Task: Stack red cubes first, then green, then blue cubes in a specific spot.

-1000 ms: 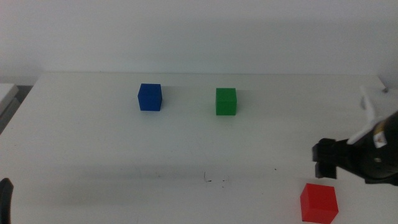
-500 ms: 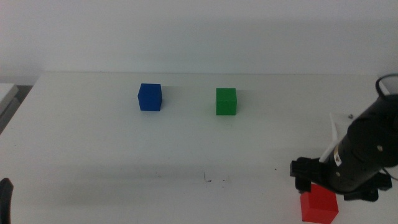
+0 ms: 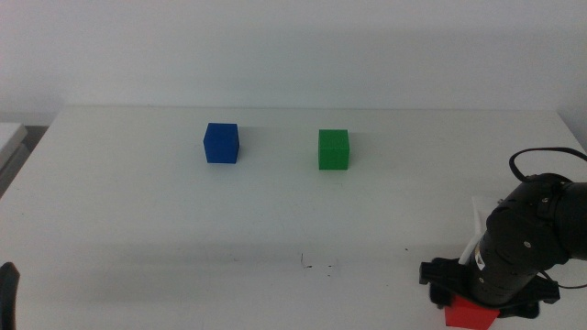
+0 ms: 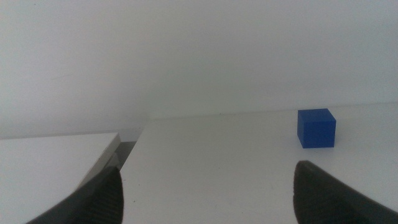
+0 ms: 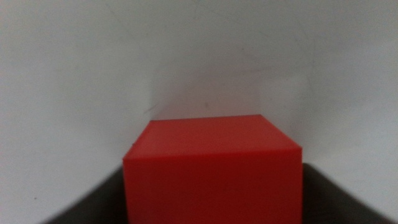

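Note:
The red cube (image 3: 468, 317) sits on the white table at the front right, mostly covered by my right arm. My right gripper (image 3: 477, 301) is lowered over it. In the right wrist view the red cube (image 5: 212, 168) fills the space between the two open jaws of the right gripper (image 5: 212, 193). The green cube (image 3: 333, 149) and blue cube (image 3: 221, 143) stand apart at the back. The spot with black specks (image 3: 316, 266) is at the front centre. My left gripper (image 3: 5, 295) waits at the front left, open and empty (image 4: 208, 168), facing the blue cube (image 4: 316, 127).
The table's left edge (image 4: 134, 146) borders a lower grey surface (image 3: 9, 137). A white wall runs behind the table. A black cable (image 3: 537, 156) loops above my right arm.
My right gripper has come almost straight down from above the red cube to around it, so it now covers most of the cube. The left arm and the other cubes have not moved.

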{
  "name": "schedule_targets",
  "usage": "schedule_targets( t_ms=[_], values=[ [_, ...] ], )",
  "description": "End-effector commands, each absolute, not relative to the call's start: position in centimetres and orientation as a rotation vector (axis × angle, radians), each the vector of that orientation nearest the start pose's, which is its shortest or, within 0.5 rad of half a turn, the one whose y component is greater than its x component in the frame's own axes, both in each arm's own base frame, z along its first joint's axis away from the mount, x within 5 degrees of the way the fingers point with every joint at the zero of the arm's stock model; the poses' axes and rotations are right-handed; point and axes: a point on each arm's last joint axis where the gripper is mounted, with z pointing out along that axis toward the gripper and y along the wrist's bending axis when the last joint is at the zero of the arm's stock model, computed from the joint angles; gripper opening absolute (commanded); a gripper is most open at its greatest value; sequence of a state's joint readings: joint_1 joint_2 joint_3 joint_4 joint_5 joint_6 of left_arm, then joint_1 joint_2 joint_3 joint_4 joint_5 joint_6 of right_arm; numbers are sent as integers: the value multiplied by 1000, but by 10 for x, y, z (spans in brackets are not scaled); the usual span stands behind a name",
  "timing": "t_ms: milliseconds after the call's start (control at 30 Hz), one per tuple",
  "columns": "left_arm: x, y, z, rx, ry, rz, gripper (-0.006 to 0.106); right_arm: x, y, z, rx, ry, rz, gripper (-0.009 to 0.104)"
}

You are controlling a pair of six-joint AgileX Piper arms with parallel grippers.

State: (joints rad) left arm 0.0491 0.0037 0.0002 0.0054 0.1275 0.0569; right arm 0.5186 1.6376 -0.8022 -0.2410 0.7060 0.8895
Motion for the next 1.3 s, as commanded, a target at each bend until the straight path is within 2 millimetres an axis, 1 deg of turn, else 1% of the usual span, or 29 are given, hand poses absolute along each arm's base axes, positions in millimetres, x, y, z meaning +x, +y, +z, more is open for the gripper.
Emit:
schedule_targets(
  t_ms=[0,33,67,100,133,167,233,333,433,500,600,700,800,900,967,1100,1267],
  values=[
    [56,3,203,9,1600,86,94,238,120,157,272,2930,-93,52],
    [56,3,203,9,1600,86,94,239,120,158,272,2929,-92,41],
    [56,3,203,9,1600,86,94,240,121,161,272,2923,-90,26],
    [56,3,203,9,1600,86,94,241,123,166,266,2921,-92,11],
    [56,3,203,9,1600,86,94,243,124,172,263,2915,-101,0],
    [56,3,203,9,1600,86,94,245,128,181,259,2909,-109,-2],
    [56,3,203,9,1600,86,94,252,138,198,245,2889,-101,2],
    [56,3,203,9,1600,86,94,272,161,222,188,2835,-53,9],
    [56,3,203,9,1600,86,94,295,193,236,130,2792,-29,11],
    [56,3,203,9,1600,86,94,309,218,238,87,2791,-23,11],
    [56,3,203,9,1600,86,94,324,252,230,43,2809,-7,11],
    [56,3,203,9,1600,86,94,330,274,221,13,2833,-5,11],
    [56,3,203,9,1600,86,94,331,287,211,-15,2848,-18,11],
    [56,3,203,9,1600,86,94,330,293,198,-17,2867,-26,11],
    [56,3,203,9,1600,86,94,330,295,189,-20,2886,-39,11],
    [56,3,203,9,1600,86,94,331,296,178,-19,2906,-59,11],
    [56,3,203,9,1600,86,94,332,297,170,-1,2916,-71,11]
  ],
)
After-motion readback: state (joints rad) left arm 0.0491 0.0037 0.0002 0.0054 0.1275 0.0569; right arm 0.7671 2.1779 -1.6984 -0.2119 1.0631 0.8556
